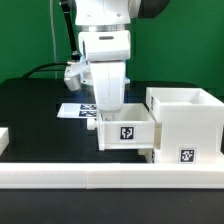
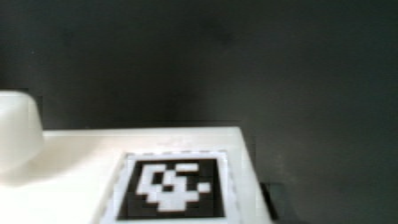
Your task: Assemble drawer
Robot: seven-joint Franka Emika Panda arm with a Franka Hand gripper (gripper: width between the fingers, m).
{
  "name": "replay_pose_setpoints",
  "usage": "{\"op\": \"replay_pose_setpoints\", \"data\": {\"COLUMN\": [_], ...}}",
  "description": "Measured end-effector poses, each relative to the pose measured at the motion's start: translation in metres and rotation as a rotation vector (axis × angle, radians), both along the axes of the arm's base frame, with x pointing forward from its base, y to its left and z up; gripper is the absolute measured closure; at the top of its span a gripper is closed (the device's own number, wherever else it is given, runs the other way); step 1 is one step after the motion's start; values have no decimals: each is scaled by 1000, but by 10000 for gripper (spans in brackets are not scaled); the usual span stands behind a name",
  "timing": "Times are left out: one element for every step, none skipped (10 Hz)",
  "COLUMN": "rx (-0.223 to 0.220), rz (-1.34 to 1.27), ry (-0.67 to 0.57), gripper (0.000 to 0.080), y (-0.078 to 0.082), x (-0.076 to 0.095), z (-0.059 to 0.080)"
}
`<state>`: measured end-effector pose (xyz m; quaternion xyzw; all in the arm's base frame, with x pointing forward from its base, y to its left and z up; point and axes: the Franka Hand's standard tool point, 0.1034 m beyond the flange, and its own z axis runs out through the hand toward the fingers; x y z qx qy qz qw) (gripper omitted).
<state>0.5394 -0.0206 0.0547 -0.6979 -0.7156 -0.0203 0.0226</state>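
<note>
Drawer parts are at the black table (image 1: 30, 100), toward the exterior view's right. Nearest the camera, a long low white rail (image 1: 110, 180) runs across the front of the table, edge to edge. Just behind it, held up off the table, is a small open-top tray (image 1: 126, 132), white, with a black-and-white square tag (image 1: 127, 131) on its near face. Touching the tray on the exterior view's right is the big hollow casing (image 1: 187, 122), also white and open at the top, taller than the tray, with its own tag (image 1: 186, 155) low on the near face.

The gripper (image 1: 108, 108) hangs straight down at the tray's left end, its lower part reaching to the tray's rim. The fingertips are pinching the wall. In the wrist view, a white surface bearing a blurred tag (image 2: 175, 187) fills the lower part of the picture, with dark table behind; no fingers show clearly there.

Farther back, flat on the table to the exterior view's left of the arm, lies the marker board (image 1: 72, 109). A green wall (image 1: 190, 40) closes the scene behind.
</note>
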Motion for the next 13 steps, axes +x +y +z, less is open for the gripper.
{"op": "replay_pose_setpoints", "data": {"rx": [0,1,1,1,1,1,2,3,5,5,5,5,6], "rz": [-1,-12,-17,-19,-20,-20,-20,-17,-15,-13,-15,-15,-23], "ry": [-2,-5,-5,-5,-4,-3,-3,-3,-3,-3,-2,-2,-1], "gripper": [755,755,755,755,755,755,755,755,755,755,755,755,755], "y": [2,5,7,7,7,7,8,11,15,17,18,20,23], "x": [2,4,4,4,4,4,4,4,4,4,4,4,4], "z": [0,2,2,2,1,1,1,1,1,1,1,1,1]}}
